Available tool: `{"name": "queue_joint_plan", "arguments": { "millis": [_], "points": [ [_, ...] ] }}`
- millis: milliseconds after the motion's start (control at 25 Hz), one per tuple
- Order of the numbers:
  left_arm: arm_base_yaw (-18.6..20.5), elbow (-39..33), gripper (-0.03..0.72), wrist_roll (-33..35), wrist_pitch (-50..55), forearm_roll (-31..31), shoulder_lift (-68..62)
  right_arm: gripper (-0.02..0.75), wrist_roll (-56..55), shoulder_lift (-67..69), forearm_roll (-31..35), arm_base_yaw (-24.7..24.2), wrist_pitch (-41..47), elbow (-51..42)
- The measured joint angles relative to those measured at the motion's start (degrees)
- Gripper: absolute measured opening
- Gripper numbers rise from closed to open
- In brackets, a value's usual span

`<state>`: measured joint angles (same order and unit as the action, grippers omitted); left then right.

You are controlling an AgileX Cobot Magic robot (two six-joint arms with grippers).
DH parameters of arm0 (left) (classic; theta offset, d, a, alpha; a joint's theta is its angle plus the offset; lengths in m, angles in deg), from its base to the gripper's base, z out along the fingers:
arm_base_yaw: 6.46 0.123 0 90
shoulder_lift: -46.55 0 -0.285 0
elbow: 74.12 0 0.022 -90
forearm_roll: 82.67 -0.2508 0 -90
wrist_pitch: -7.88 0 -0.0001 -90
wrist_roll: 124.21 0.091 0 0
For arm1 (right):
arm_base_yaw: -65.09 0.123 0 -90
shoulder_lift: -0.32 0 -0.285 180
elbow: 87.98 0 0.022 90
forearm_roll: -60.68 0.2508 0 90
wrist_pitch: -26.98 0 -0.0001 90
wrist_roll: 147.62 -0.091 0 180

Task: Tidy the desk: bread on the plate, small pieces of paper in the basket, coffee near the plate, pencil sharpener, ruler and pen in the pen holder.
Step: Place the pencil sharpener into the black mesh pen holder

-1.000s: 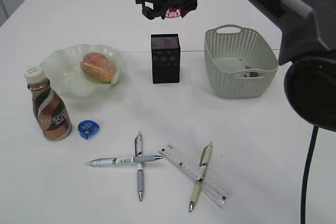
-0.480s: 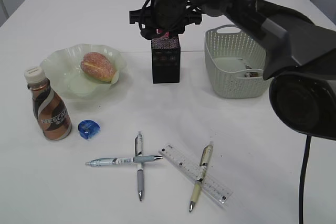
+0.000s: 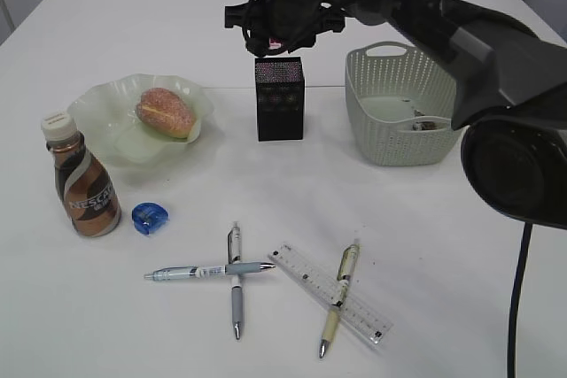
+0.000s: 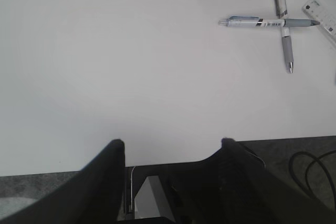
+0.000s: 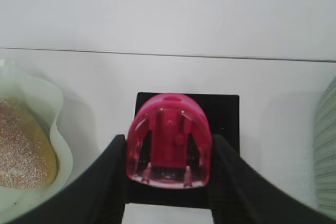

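Lying nearest on the bench (image 3: 106, 325) are three pens (image 3: 234, 278) and the ruler (image 3: 330, 293). Farther back, the blue sharpener (image 3: 149, 218) is sitting beside the coffee (image 3: 81, 188), the bread (image 3: 165, 111) resting on the plate (image 3: 106, 108). The right tool (image 5: 169, 174) is gripping a pink sharpener (image 5: 169, 148) over the holder (image 3: 279, 98), beside the basket (image 3: 403, 108). The left tool (image 4: 172, 153) is hanging open, empty.

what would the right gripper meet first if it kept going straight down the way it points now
Probably the pen holder: the right gripper, its jaws shut on a pink pencil sharpener, hangs right over the black mesh cup's open top. The height of the gap between them is unclear.
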<state>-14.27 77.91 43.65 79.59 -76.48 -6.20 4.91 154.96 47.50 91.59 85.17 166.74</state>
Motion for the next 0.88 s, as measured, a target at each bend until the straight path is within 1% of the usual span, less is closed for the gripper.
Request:
{"name": "queue_joint_plan", "arguments": {
  "millis": [240,600,880],
  "points": [
    [0.0,0.0,0.424,0.0,0.0,0.1,0.0,0.313,0.0,0.6,0.3,-1.0,-2.1,0.0],
    [0.0,0.0,0.424,0.0,0.0,0.1,0.0,0.313,0.0,4.3,1.4,-1.1,-2.2,0.0],
    [0.0,0.0,0.424,0.0,0.0,0.1,0.0,0.313,0.0,4.6,1.5,-1.1,-2.8,0.0]
  ]
}}
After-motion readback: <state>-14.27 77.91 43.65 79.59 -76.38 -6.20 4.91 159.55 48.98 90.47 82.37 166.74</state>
